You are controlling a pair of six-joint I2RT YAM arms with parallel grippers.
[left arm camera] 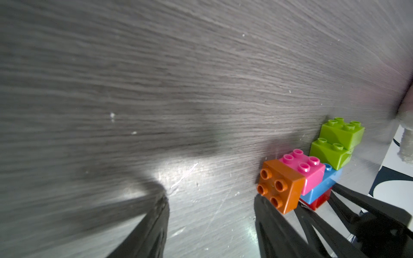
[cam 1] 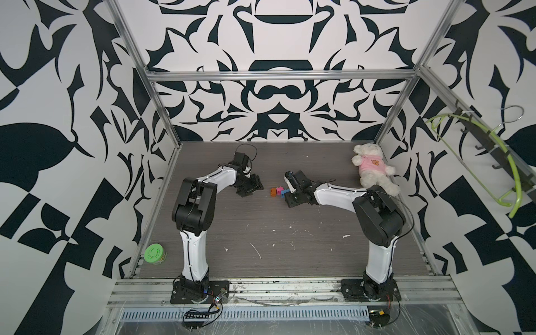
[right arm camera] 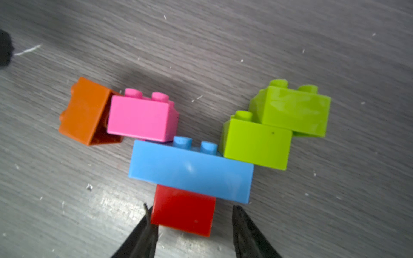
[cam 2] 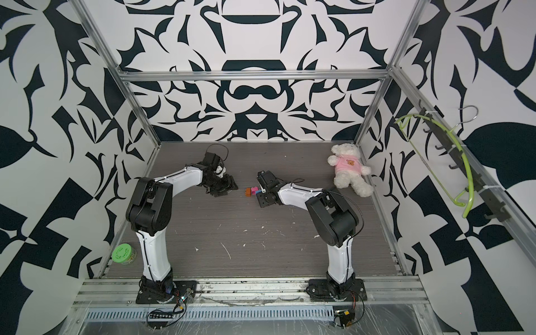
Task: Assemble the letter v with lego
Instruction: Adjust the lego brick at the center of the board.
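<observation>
Between the two claws, in a top view, the lego (cam 1: 279, 192) sits on the bench (cam 1: 261, 232). The right claw (cam 1: 285, 193) is right against it and the left claw (cam 1: 255, 187) is near but apart, so the right arm is the nearer.

From the left wrist, the left claw (left arm camera: 210, 223) is released, with nothing between its fingers. The orange brick (left arm camera: 280, 185) lies just beyond one fingertip, tipped on its side with its studs facing the claw, leaning against the pink brick (left arm camera: 304, 169).

From the right wrist, the letter v (right arm camera: 254, 145) opens away from the right claw (right arm camera: 192, 232), with the red brick (right arm camera: 183, 210) at its point between the fingers. One finger touches that brick and the other stands just clear, so the claw is released, not clenched. The blue brick (right arm camera: 192, 172) lies with its long axis across the claw's reach, and the lime green bricks (right arm camera: 295, 111) step up beyond it. Seating the orange brick likely falls to the left claw.
</observation>
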